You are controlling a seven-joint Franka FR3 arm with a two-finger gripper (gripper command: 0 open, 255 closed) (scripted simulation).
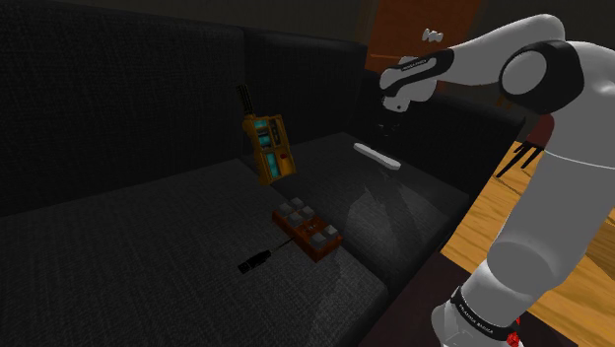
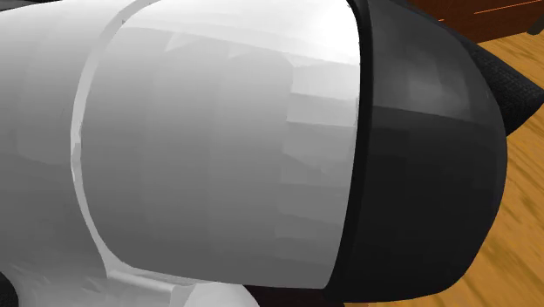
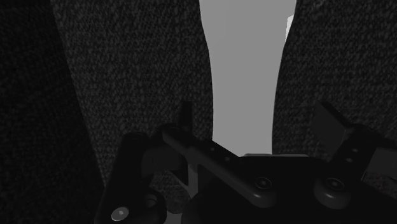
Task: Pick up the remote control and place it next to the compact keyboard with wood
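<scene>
Remote control (image 1: 375, 156), pale and slim, lay on the dark sofa (image 1: 118, 256) beyond the keyboard (image 1: 307, 227), well apart from it. The hand (image 1: 384, 126) hung just above the remote, fingers (image 3: 185, 118) spread and empty, straddling its width. The long axis ran straight away from the hand. The remote's far end was cut off and no buttons could be made out.

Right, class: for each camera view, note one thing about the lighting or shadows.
Shoulder view: the sofa is dim, with a faint shadow near the remote. Second exterior view: the arm sits close, its white shell softly shaded. Wrist view: the remote stands out grey against dark fabric.
</scene>
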